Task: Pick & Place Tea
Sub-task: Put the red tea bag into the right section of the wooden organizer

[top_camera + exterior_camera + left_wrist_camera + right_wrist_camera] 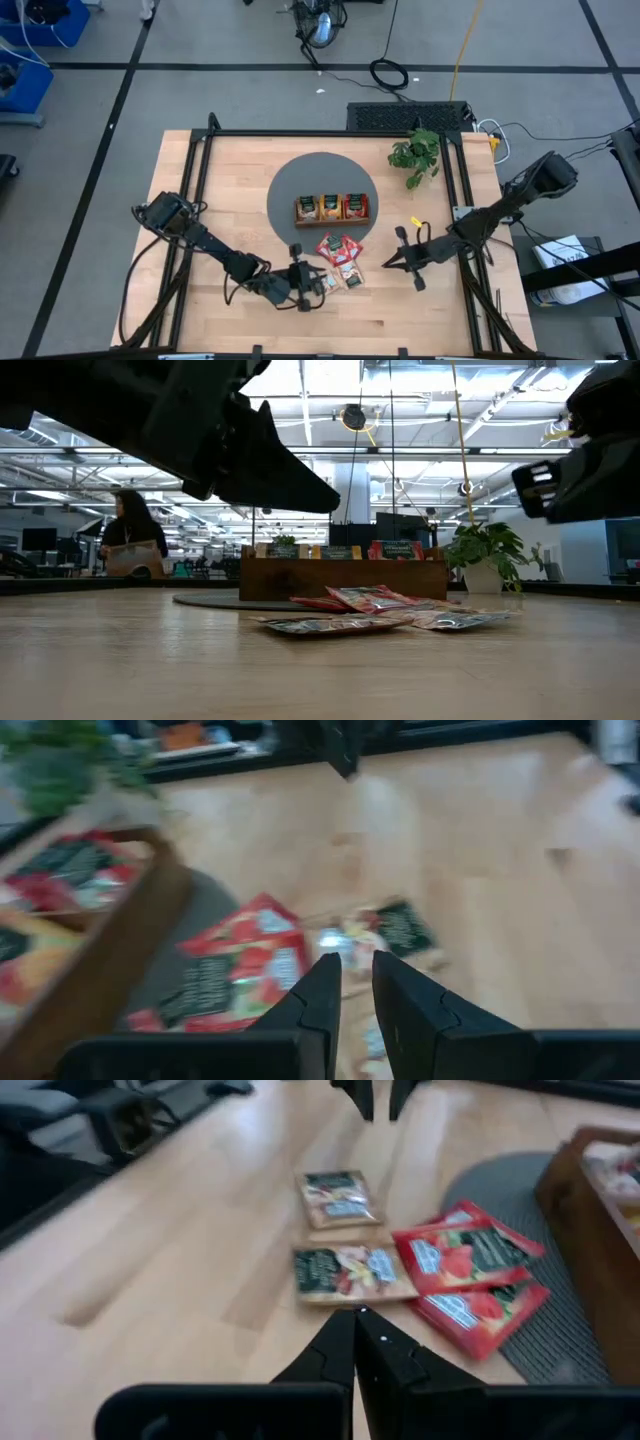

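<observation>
From above, a wooden table carries a round grey mat, and on the mat stands a brown tray with three compartments, one sachet showing in each: cream, orange-yellow, red; a small potted plant sits near the far right corner; loose tea sachets lie in a little heap just in front of the mat, red ones overlapping its near edge and cream ones on the bare wood; the left gripper is at the near-left side of that heap, close beside it; the right gripper points toward the heap from the right, a short way off.

From table height, the heap of sachets lies flat on the wood in front of the tray, the plant is behind to the right, a dark arm fills the upper left, and a person sits in the room beyond.

In the left wrist view, the left gripper's fingers stand slightly parted with a narrow gap and nothing between them; beyond them lie red sachets and cream ones, with the tray's corner alongside.

In the right wrist view, the right gripper has its fingers pressed together, holding nothing; ahead lie two cream sachets on the wood and two red ones overlapping the mat's edge.
</observation>
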